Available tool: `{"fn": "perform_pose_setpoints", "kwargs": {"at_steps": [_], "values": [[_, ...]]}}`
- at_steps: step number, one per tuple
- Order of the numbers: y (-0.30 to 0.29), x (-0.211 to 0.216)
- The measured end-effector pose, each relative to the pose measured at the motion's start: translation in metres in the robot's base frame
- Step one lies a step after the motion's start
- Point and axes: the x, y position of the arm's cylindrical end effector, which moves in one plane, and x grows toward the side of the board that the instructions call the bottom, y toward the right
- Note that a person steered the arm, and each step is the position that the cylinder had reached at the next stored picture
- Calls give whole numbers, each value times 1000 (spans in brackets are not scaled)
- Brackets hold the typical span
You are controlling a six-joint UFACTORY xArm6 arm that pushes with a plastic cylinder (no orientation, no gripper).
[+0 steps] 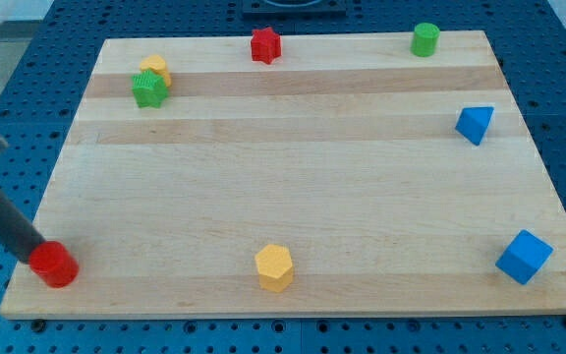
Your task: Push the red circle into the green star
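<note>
You are looking at a small red circular block point(55, 264) sitting flat near the wooden board's corner at the view's bottom left, its round top facing up. The small green star-shaped block point(148, 88) is lying well apart from it, near the view's top left, resting flat with its points spreading outward and touching a yellow block point(155, 68) just behind it.

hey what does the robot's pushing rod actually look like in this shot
It's a straight, plain dark rod, near black, entering from the view's left edge. Higher up, a blurred pale grey part shows at the frame edge. No cables or markings visible. My tip is right against the red circle, on the circle's upper left.
</note>
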Motion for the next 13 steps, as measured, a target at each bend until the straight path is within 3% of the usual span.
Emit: {"fn": "perform_pose_setpoints", "kwargs": {"at_steps": [3,4,5,8,13], "values": [[-16,44],[8,54],[40,49],[29,3],[95,-22]]}}
